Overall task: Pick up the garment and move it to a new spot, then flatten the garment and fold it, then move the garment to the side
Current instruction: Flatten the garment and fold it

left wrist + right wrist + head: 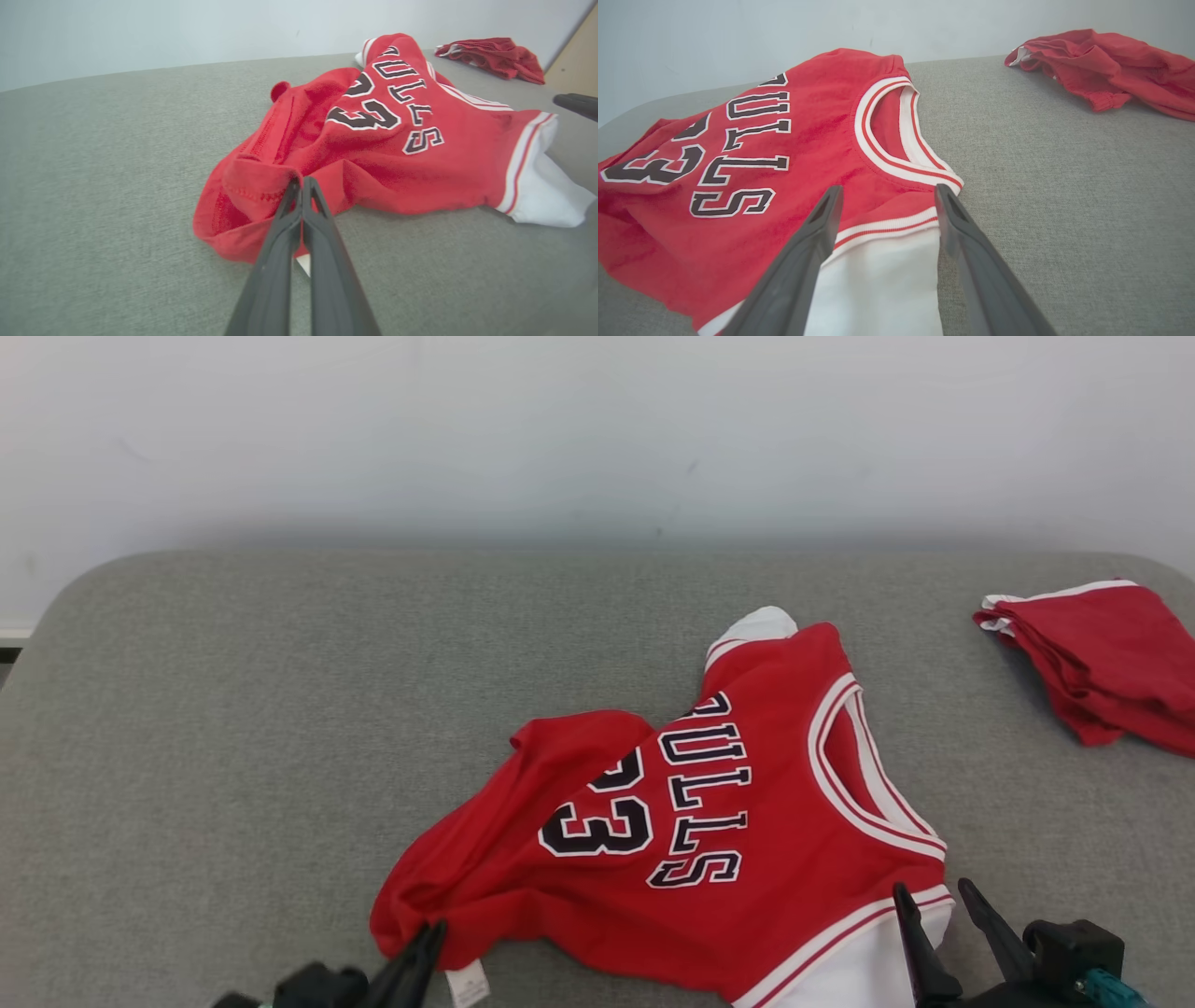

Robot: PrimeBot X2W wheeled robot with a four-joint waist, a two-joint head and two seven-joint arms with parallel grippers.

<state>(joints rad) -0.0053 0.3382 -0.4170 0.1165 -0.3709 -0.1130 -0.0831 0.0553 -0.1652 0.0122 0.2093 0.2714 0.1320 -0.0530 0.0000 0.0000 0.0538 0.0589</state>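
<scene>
Left fingers (pixel 280 242): clamped on crumpled hem of red jersey (pixel 387 154).
Right fingers (pixel 817 233): spread apart over its white sleeve (pixel 882 275).
Second garment (pixel 1102 653): far right on counter (pixel 233 709).

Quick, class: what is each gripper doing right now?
Left gripper: shut on the bunched hem of the red jersey.
Right gripper: open over its white sleeve, holding nothing.

Left pincer (pixel 301 183) clamped on red jersey (pixel 373 154) hem, grey cushion (pixel 117 186) beneath.
</scene>
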